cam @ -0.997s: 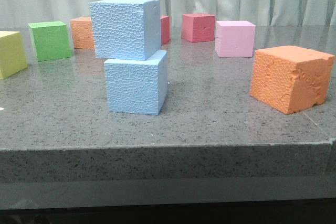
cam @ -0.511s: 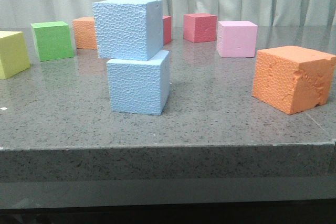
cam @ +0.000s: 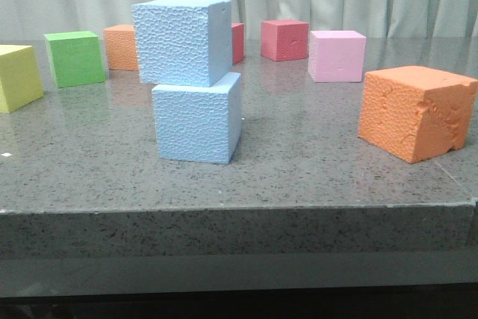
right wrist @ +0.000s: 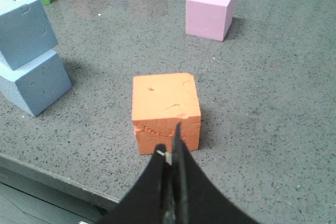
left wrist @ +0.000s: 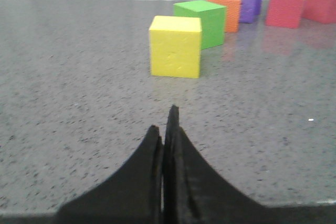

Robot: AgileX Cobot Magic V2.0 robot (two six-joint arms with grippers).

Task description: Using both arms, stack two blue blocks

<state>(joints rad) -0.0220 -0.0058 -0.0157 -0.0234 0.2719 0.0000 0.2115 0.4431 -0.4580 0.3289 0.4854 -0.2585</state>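
No block moves since half a second ago: upper blue block (cam: 181, 41) sits offset on lower blue block (cam: 196, 122). Left pincer (left wrist: 167, 129) and right pincer (right wrist: 170, 153) pressed together, empty; stacking looks done.

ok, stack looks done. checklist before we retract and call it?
1. Upper blue block resting on lower blue block: ok, though offset toward the robot's left and slightly twisted.
2. Stack free of both pincers: ok; nothing touches it in the front view.
3. Left pincer empty and shut: ok; it faces the yellow cube, apart from it.
4. Right pincer empty and shut: ok; it points toward the near orange cube. Contact: cannot tell.
5. Overhang safe: cannot tell; the upper block's left edge juts past the lower one.
6. Neighbours clear of the stack: ok; the green cube and pink cube stand well apart.
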